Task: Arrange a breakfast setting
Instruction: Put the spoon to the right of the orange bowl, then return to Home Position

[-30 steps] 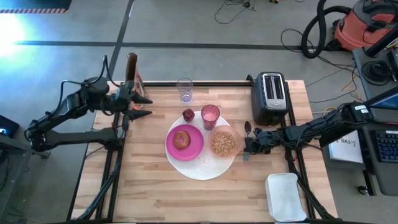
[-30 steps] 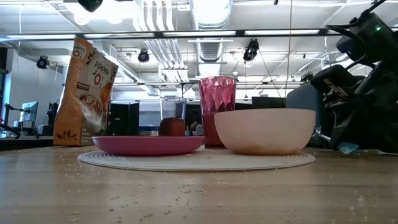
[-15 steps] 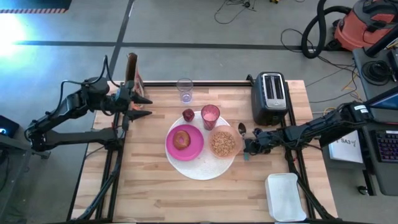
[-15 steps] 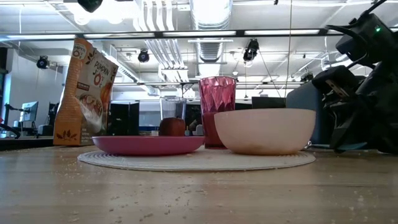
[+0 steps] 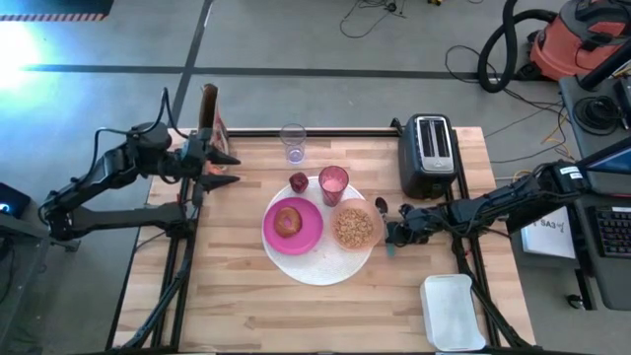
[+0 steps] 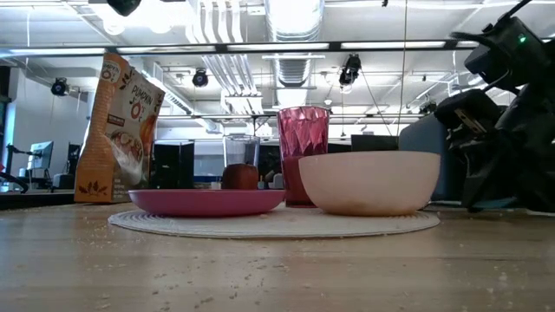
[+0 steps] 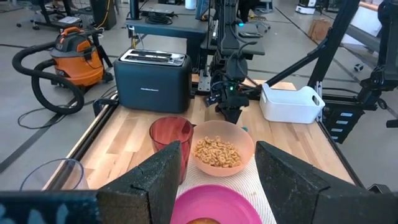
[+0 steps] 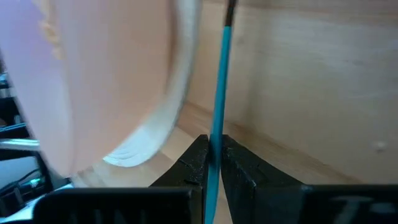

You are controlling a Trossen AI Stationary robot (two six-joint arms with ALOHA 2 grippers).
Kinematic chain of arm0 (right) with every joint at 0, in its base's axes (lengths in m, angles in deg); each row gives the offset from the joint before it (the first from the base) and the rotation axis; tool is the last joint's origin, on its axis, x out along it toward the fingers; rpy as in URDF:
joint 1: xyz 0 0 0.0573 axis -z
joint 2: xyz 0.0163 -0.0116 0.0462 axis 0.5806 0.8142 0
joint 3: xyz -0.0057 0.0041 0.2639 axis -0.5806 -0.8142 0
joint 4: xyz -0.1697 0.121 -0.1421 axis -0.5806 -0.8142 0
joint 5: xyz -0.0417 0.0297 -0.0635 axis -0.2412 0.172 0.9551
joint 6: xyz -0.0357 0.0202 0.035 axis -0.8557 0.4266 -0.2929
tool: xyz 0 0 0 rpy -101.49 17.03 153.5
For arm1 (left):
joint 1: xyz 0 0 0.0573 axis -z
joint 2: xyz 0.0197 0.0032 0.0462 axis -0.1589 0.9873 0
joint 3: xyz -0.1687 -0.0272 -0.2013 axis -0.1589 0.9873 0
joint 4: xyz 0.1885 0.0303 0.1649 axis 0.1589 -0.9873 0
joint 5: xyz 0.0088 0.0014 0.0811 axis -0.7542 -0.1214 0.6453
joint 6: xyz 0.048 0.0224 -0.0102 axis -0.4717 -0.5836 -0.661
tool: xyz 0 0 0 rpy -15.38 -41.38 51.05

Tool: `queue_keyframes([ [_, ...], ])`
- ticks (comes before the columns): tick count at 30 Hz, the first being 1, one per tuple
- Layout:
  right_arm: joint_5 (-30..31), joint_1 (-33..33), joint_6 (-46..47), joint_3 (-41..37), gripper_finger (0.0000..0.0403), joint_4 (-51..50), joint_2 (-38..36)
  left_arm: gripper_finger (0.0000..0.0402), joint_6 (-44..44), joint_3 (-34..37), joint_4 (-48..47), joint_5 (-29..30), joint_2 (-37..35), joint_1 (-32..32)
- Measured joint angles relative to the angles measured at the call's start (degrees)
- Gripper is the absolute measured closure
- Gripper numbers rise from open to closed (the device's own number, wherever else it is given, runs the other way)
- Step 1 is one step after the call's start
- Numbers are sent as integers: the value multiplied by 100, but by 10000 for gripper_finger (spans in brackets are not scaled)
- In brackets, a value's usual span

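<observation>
- Right wrist view: right gripper (image 8: 212,163) pinches thin blue-handled spoon (image 8: 221,93) beside translucent pink bowl (image 8: 93,81).
- High view only: bowl of cereal at 3 o'clock on big white round disc (image 5: 315,268); left gripper (image 5: 229,169) parted, empty, at 10 o'clock.

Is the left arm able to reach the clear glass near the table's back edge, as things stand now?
Probably yes. The left gripper hangs open at the table's left back corner, and the clear glass stands to its right with bare wood between them. The cereal bag stands behind the gripper, off that path.
</observation>
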Motion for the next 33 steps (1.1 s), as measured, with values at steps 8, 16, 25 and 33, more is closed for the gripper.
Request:
queue_keyframes([
  [8,-3,2,2,-7,387,-120,0,212,15,0,-36,-1,-90,0],
  [16,-153,2,133,-7,361,-118,0,212,107,0,-33,-1,-166,0],
  [25,-154,2,158,-4,297,-88,-2,212,109,0,-37,-1,-162,0],
  [33,-290,4,370,-4,300,-146,-84,212,109,0,-39,-1,-166,0],
])
